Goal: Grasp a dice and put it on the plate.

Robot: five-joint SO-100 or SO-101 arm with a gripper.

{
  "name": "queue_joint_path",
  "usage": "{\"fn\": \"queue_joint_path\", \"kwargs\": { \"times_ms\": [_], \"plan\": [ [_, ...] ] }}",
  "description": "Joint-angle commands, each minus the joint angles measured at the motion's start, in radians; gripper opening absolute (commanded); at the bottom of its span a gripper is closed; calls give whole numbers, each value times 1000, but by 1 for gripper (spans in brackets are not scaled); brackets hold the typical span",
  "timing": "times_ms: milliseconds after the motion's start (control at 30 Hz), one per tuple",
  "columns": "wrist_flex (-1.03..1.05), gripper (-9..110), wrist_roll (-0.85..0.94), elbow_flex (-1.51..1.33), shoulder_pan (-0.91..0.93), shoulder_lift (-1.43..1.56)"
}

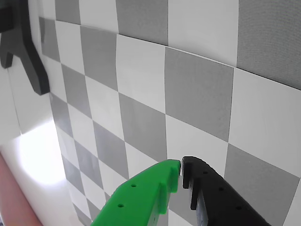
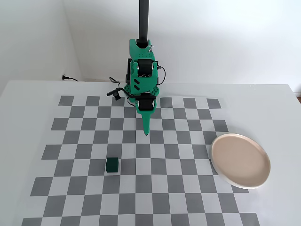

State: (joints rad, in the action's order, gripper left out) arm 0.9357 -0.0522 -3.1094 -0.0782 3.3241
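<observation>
The surface [image 2: 28, 94] is carrying a grey and white checkered mat [image 2: 146, 188], and in the fixed view the nearest task thing is the dice [image 2: 112, 165], a small dark green cube that is sitting flat on the mat toward the near-left corner, apart from everything else. A little farther back and close to the right edge, the plate [image 2: 241, 160] is lying flat with its pale pinkish face up and its white rim overlapping the mat's right border. Farther still, around the middle of the mat, the tool [image 2: 146, 132] is pointing down at the checkers, well apart from both dice and plate. In the wrist view the tool [image 1: 181, 172] is showing a green finger and a black finger with their tips all but touching, pressed together on nothing, hovering over bare squares. Toward the far edge, the green arm [image 2: 141, 75] is rising along a black post [image 2: 143, 21].
</observation>
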Motion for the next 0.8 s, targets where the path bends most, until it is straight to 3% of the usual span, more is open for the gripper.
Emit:
{"fn": "queue_joint_path", "kwargs": {
  "times_ms": [0, 767],
  "plan": [
    [-2, -4, 32, 15, -6, 11],
    [2, -4, 84, 15, -48, 9]
  ]
}}
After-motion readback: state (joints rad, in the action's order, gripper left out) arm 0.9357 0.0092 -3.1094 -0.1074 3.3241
